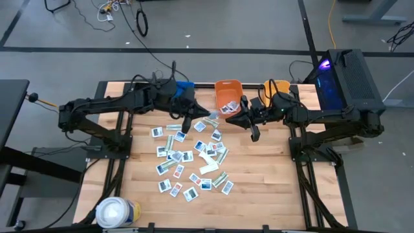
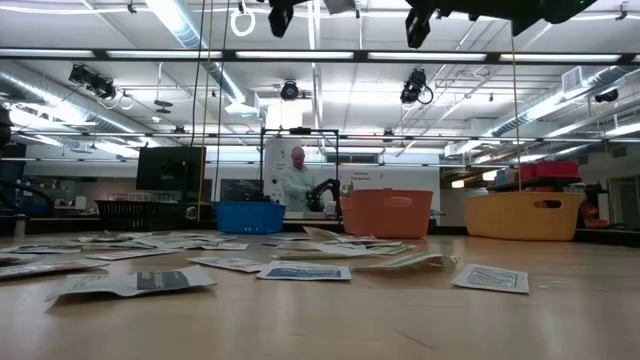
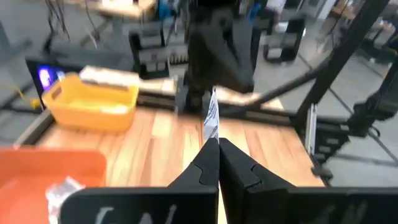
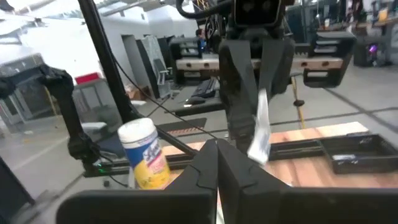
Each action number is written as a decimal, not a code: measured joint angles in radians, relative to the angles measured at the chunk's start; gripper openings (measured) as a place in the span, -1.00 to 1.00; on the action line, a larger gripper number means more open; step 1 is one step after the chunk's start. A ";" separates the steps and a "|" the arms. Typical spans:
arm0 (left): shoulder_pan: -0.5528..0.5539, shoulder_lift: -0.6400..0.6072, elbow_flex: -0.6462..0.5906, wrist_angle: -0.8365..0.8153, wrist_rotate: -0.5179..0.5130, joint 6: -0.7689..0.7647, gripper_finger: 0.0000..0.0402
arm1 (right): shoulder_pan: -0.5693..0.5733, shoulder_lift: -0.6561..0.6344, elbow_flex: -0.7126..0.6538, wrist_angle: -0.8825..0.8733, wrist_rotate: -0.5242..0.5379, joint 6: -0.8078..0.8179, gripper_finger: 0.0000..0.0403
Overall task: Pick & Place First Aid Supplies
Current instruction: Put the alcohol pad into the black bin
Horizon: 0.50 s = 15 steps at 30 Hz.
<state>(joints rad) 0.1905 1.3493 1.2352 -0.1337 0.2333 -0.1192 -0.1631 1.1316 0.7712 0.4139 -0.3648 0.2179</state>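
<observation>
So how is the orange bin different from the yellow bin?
The orange bin stands mid-row; the yellow bin stands at the right end. The orange bin holds a few packets; the yellow bin is partly hidden under the right arm, so its inside cannot be told. Both are open plastic bins at the table's far edge.

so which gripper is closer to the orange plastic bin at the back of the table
Right. The right gripper, shut, hangs just beside the orange plastic bin's near right corner. The left gripper, shut on a small white packet, sits farther off, nearer the blue bin.
</observation>
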 joint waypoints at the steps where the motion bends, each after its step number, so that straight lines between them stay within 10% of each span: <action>1: 0.000 -0.017 -0.016 -0.002 -0.010 0.000 -1.00 | 0.000 0.000 0.000 -0.005 0.013 -0.017 -0.99; 15: 0.055 -0.277 -0.238 -0.019 -0.140 -0.069 -1.00 | -0.107 0.000 0.000 -0.114 0.060 -0.090 -1.00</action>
<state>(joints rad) 0.2459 1.0726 0.9973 -0.1523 0.0934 -0.1883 -0.2704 1.1316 0.7712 0.3002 -0.3047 0.1284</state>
